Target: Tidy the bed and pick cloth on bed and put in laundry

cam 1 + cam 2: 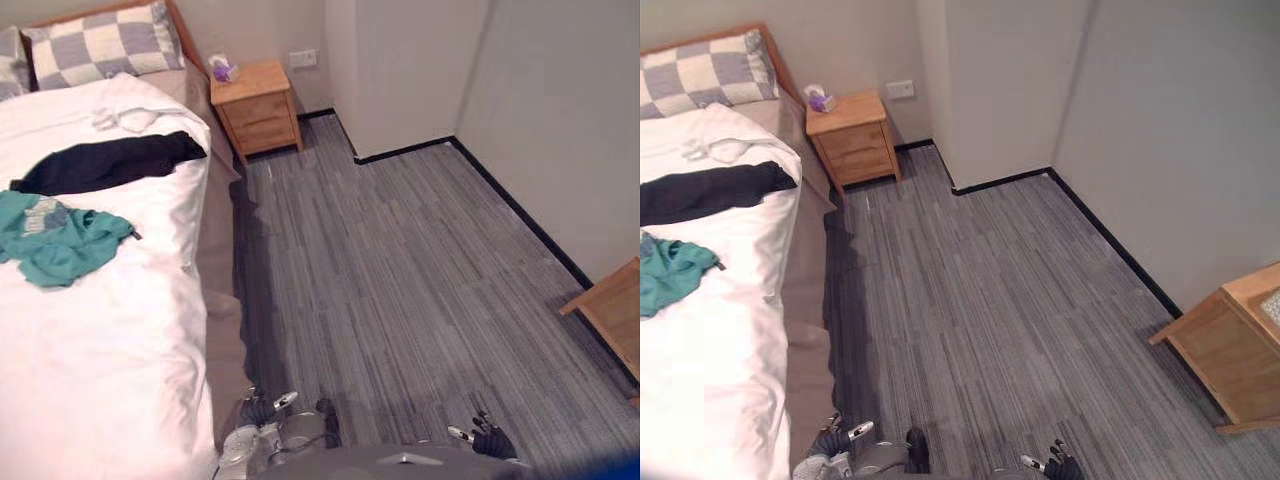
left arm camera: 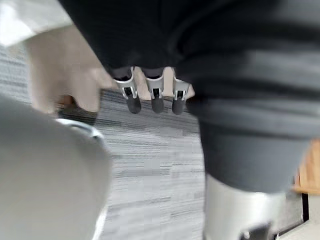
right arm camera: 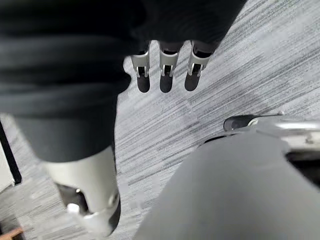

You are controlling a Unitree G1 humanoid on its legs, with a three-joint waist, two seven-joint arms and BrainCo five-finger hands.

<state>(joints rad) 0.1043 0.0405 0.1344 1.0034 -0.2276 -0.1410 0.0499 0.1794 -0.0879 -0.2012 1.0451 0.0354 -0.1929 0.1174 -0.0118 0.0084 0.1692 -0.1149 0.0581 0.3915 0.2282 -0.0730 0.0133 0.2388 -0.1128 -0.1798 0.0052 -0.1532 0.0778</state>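
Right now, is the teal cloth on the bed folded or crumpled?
Crumpled: the teal cloth lies bunched in uneven folds on the white sheet.

The grey floor (image 1: pixel 400 280) lies open toward 12 o'clock. The bed (image 1: pixel 100 380) blocks 9 to 11, with a nightstand (image 1: pixel 256 106) at 11. A wall corner (image 1: pixel 390 70) juts in at 1, and a wooden cabinet (image 1: pixel 1230 345) stands at 3.

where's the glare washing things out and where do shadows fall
Left eye view: bright light washes out the white duvet toward its lower end, while the teal cloth and black cloth show plainly. Right eye view: a dark shadow band lies on the floor along the bed.
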